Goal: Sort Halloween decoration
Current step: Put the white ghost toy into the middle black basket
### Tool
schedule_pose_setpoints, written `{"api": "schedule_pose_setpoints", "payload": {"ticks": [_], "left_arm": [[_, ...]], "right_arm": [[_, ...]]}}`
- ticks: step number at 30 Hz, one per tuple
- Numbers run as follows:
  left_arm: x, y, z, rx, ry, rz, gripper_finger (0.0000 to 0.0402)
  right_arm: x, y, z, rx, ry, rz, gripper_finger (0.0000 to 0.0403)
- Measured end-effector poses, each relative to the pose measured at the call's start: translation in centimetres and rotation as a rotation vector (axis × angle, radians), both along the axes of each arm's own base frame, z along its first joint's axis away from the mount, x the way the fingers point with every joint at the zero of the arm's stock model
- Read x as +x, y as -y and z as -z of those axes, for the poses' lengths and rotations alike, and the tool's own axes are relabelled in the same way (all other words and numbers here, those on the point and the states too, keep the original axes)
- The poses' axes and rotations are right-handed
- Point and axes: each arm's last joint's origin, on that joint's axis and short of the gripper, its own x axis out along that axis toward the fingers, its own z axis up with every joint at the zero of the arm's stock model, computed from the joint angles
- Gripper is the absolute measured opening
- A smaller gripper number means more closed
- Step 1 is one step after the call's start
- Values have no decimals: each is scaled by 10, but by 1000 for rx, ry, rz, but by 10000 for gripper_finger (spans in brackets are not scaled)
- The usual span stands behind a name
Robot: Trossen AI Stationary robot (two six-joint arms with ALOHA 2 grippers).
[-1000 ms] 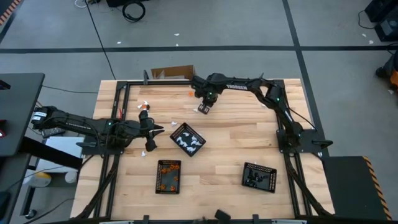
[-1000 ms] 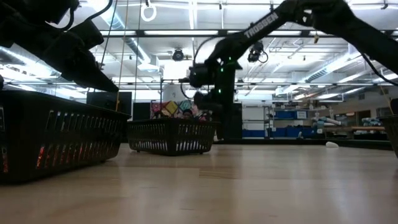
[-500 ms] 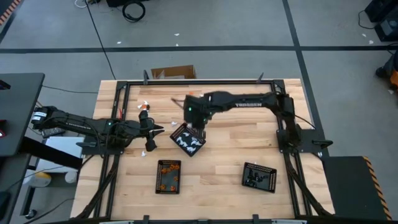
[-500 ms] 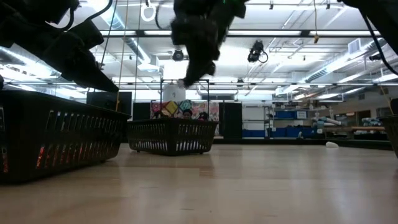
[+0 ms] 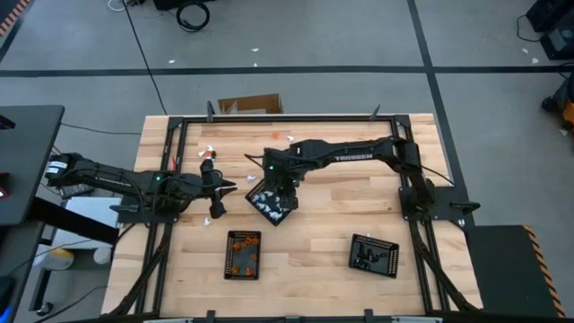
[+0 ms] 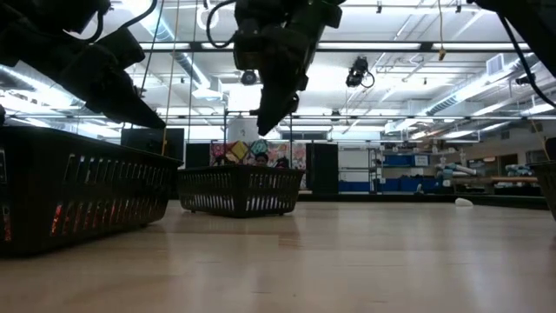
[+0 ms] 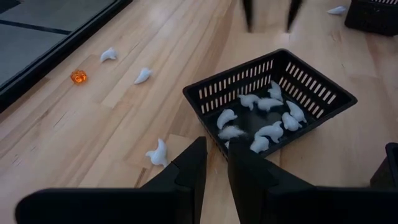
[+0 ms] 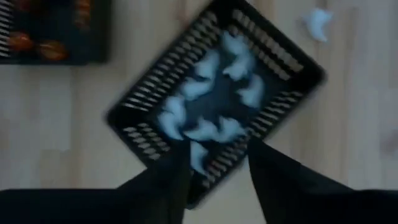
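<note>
The Halloween decoration is tiny white and orange pieces. Several white ones lie in a black tray (image 5: 272,199) at the table's middle. My right gripper (image 8: 214,171) hangs open just above that tray (image 8: 217,99), fingers pointing down, nothing between them; the left wrist view shows its two fingers (image 7: 249,12) apart over the tray's far corner. My left gripper (image 7: 216,165) waits left of the tray, tilted down, its fingers a narrow gap apart and bare. Loose white pieces (image 7: 158,152) (image 7: 142,75) and an orange one (image 7: 78,76) lie on the wood.
A tray with orange pieces (image 5: 243,254) stands near the front edge, left of centre, and a tray with dark pieces (image 5: 374,255) at the front right. More loose pieces (image 5: 273,135) lie by the far edge. A cardboard box (image 5: 248,105) sits behind the table.
My right gripper has swung from the table's far side toward the near left and up, rolling as it went, and now hangs over the tray of white pieces. The white piece seen at its fingertips half a second ago no longer shows there.
</note>
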Motion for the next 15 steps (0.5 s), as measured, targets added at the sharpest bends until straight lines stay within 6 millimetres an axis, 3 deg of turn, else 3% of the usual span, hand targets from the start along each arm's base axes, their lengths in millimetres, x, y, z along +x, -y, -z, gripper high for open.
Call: {"api": "schedule_pose_setpoints", "payload": {"ticks": [5, 11, 15], "left_arm": [[0, 0, 0, 0, 1, 0, 76], [0, 0, 0, 0, 1, 0, 76], [0, 0, 0, 1, 1, 1, 76]], "right_arm": [[0, 44, 9, -109, -2, 146, 204], [8, 104, 55, -20, -8, 312, 205], [7, 131, 85, 23, -56, 414, 203]]}}
